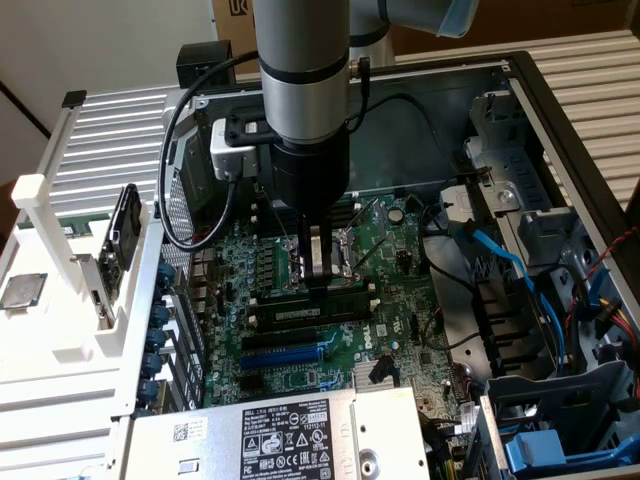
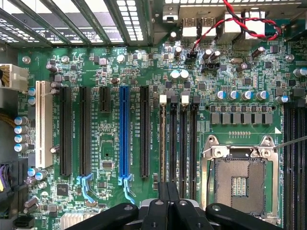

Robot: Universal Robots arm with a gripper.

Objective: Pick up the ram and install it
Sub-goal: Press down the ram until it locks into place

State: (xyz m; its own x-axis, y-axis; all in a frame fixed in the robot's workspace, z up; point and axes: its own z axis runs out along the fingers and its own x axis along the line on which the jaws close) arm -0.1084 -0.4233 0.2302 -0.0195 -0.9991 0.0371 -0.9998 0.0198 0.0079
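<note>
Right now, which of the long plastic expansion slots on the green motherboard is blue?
The single long blue slot, flanked on both sides by black slots. All the others are black, except one white slot at the board's edge.

The arm hangs straight down, its grey wrist vertical, black gripper (image 1: 320, 262) pointing downward with the jaws closed together; in the wrist view the gripper (image 2: 169, 203) fingers meet

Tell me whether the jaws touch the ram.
Cannot tell. In the exterior view the shut jaws end right at the ram's upper edge, but neither contact nor gap shows plainly.
</note>
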